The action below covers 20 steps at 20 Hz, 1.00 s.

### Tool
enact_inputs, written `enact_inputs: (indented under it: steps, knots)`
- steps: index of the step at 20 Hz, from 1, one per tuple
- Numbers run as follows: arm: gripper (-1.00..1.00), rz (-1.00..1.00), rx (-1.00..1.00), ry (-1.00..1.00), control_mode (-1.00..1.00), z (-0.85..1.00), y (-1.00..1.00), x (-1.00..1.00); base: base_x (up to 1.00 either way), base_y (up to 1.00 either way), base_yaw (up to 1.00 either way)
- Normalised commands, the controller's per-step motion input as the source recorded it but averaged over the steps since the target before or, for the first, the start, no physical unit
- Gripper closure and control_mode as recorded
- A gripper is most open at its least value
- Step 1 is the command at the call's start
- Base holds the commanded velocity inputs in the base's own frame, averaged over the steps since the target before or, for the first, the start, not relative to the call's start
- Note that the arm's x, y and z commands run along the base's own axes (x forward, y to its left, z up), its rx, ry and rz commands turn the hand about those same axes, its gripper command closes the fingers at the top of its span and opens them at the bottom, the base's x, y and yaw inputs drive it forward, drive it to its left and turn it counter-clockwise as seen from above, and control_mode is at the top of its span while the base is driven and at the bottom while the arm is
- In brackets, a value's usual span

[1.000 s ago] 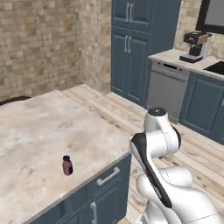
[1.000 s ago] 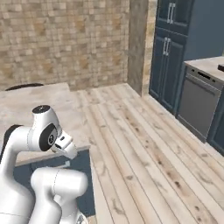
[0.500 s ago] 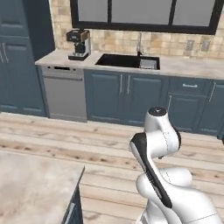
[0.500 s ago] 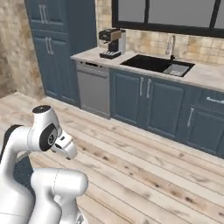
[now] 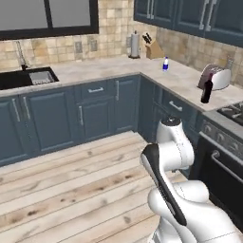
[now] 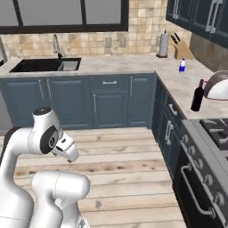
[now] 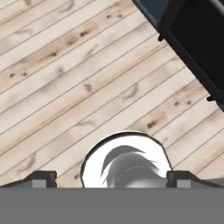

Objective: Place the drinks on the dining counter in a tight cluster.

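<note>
2 bottles (image 5: 207, 88) (image 5: 165, 63) near counter (image 5: 190, 90) edge.

Counting now. Two drinks standing on the beige marble counter (image 5: 182, 85): one tall dark red wine bottle (image 5: 206, 88) and one small white blue-labelled water bottle (image 5: 165, 63). One silver rounded toaster (image 5: 214, 77) sitting beside the wine bottle. One steel paper-towel holder (image 5: 135, 45) and one tan wooden knife block (image 5: 153, 49) standing in the corner. One dark recessed sink (image 5: 23, 78) with one chrome faucet (image 5: 20, 53) showing. One black stove (image 5: 232, 111) showing at the right edge. Two grey wall outlets (image 5: 86, 46) showing on the tiled backsplash. Two dark claw fingertips (image 7: 41, 178) showing at the bottom of the hand view.
</note>
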Motion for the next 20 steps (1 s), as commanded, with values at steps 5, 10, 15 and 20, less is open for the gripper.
enact_inputs:
  steps: [5,10,15,20]
  knots:
    - [-1.0,0.0,0.0,0.0,1.0,0.0,0.0,0.0,0.46,0.12,-0.55]
    - [-1.0,0.0,0.0,0.0,1.0,0.0,0.0,0.0,0.87,0.16,-0.12]
    - [-1.0,0.0,0.0,0.0,1.0,0.0,0.0,0.0,0.84,0.14,-0.16]
    - [-1.0,0.0,0.0,0.0,1.0,0.0,0.0,0.0,0.56,0.09,-0.45]
